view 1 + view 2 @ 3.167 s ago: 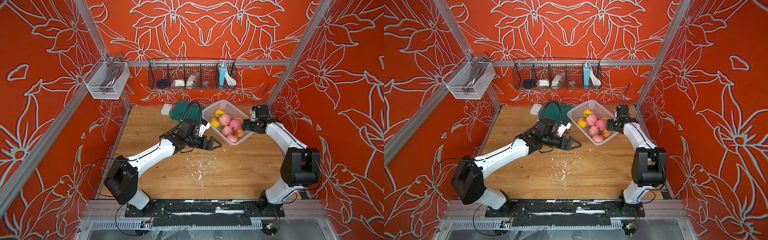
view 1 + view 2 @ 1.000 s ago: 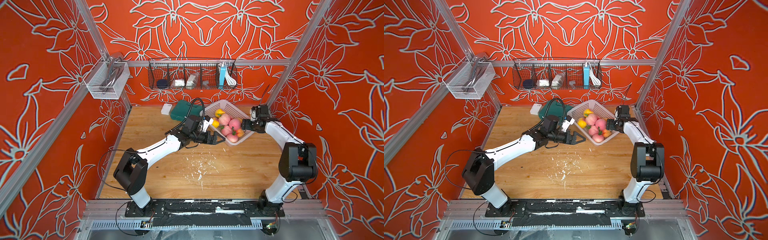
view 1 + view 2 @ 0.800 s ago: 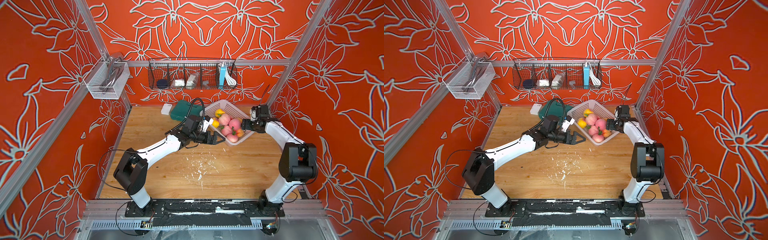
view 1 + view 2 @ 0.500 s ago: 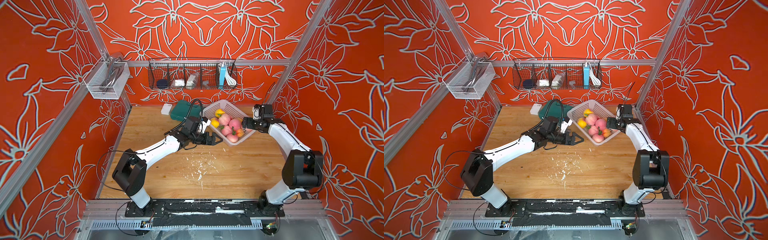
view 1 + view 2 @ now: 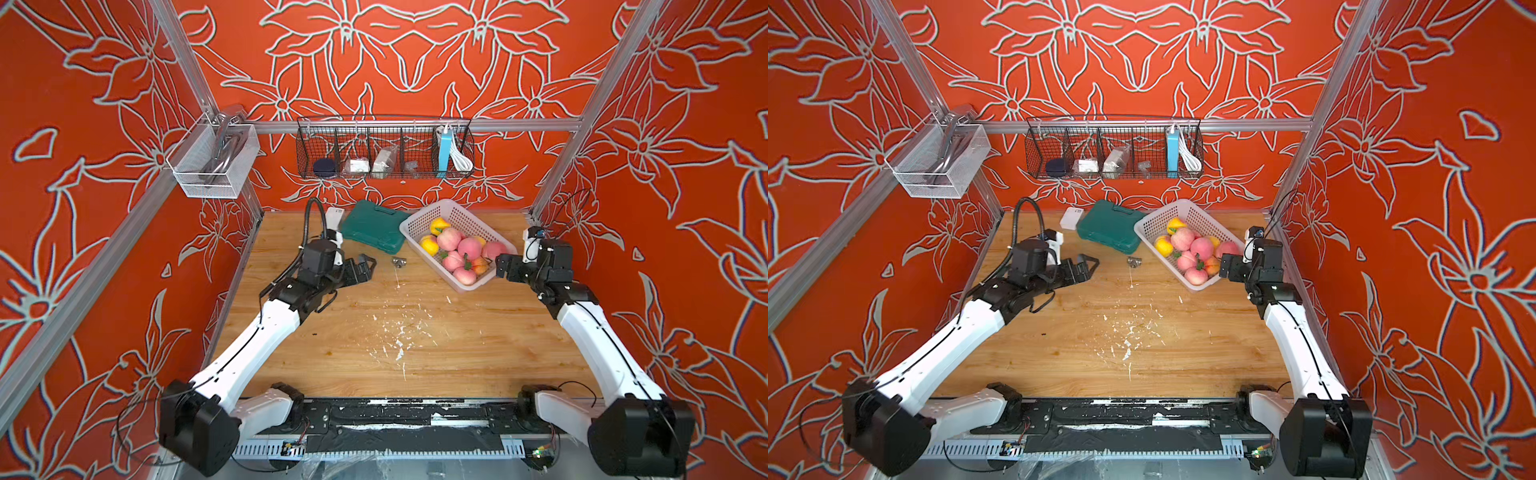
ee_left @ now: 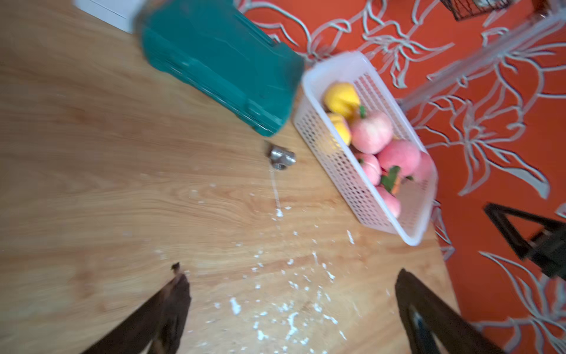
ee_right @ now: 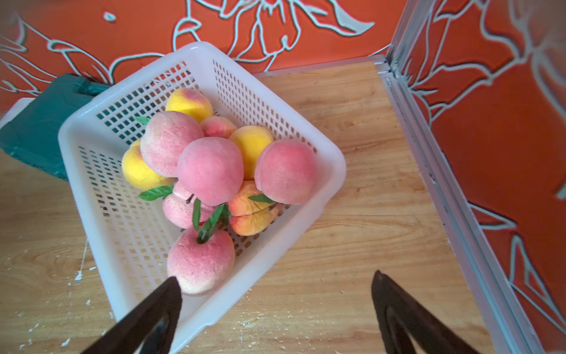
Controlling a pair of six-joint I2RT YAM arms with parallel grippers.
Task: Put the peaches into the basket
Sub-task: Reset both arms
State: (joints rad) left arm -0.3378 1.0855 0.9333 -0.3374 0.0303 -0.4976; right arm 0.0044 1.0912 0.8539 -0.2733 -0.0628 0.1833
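The peaches (image 7: 211, 171) lay heaped in the perforated white basket (image 7: 199, 46) at the far right of the table (image 5: 374, 353), beside the green tool case (image 5: 374, 226), with none visible loose. The right gripper (image 7: 275, 279) hung just beside the basket's near corner and the left gripper (image 6: 289, 272) well apart from it, both with jaws spread and empty. Placing looked finished; next, both arms would need only to draw clear.

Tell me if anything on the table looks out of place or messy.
White flecks are scattered over the middle of the wooden table, like chips or crumbs. A small metal fitting lies loose near the green case and the basket. The basket sits askew to the table's edges, though the peaches are inside it.
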